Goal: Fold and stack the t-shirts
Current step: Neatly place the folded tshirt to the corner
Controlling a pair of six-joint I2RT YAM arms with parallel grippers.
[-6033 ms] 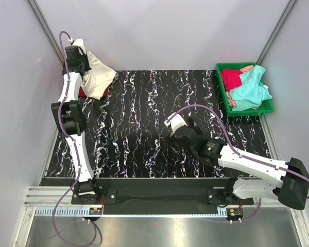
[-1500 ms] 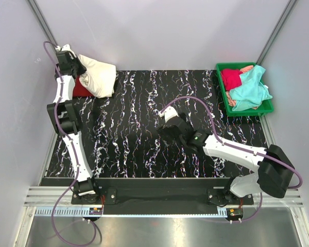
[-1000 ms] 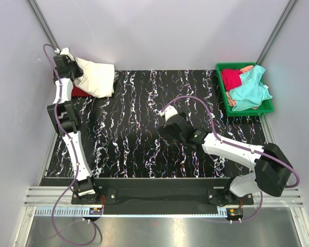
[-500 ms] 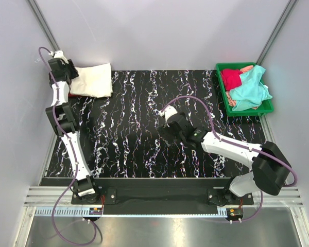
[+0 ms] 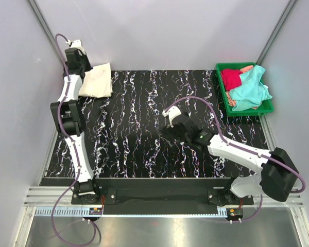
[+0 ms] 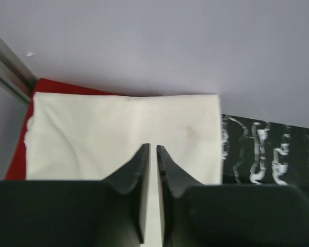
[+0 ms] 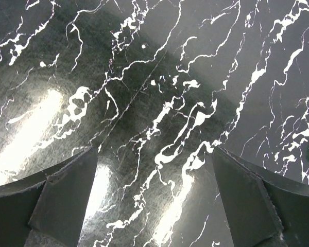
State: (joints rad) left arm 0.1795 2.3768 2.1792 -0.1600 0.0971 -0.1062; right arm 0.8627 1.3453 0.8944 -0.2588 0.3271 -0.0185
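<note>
The folded cream-white shirt [image 6: 126,134] lies flat in the far left corner of the black marbled worktop [image 5: 134,128], on top of a red shirt [image 6: 16,157] that shows only along its left and far edges. The left gripper [image 6: 150,148] hangs over it with jaws nearly together, holding nothing. The right gripper [image 7: 153,149] is spread wide over the bare middle of the worktop. At the far right corner, a green tray [image 5: 224,98] holds a teal shirt [image 5: 250,92] and a crimson shirt [image 5: 230,78]

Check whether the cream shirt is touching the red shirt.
Touching. Left wrist view shows the cream shirt lying on the red shirt, whose edges peek out.
</note>
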